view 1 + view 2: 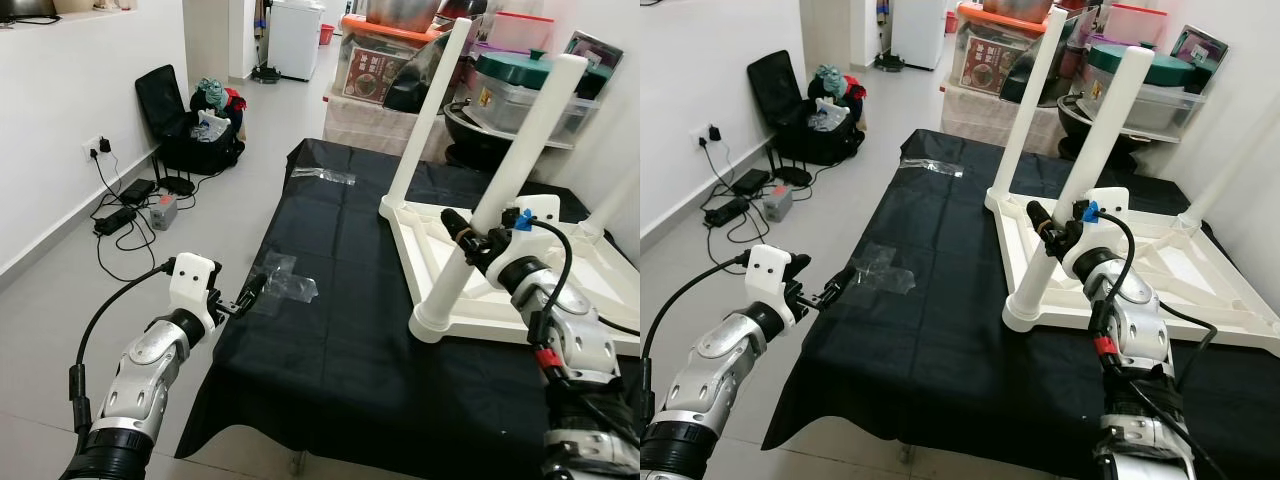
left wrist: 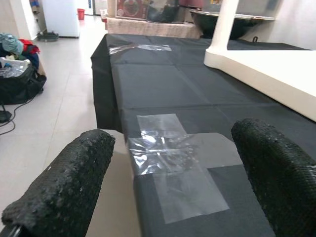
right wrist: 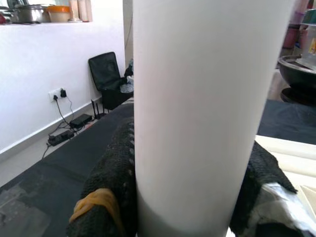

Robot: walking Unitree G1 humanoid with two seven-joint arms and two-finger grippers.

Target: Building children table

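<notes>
A white children's table (image 1: 600,272) lies upside down on a black-covered worktable (image 1: 340,330), with its legs pointing up. My right gripper (image 1: 470,240) is shut on the near leg (image 1: 520,150) low down; in the right wrist view the leg (image 3: 207,98) sits between both black fingers (image 3: 113,168). A second leg (image 1: 430,110) stands behind it and a third (image 1: 615,205) leans at the right. My left gripper (image 1: 250,290) is open at the worktable's left edge, just short of a cross of clear tape stuck flat on the cloth.
More clear tape is stuck at the far end of the black cloth. Storage boxes and pots (image 1: 520,80) crowd behind the worktable. On the floor to the left are a black bag (image 1: 190,120), cables and power strips (image 1: 125,210).
</notes>
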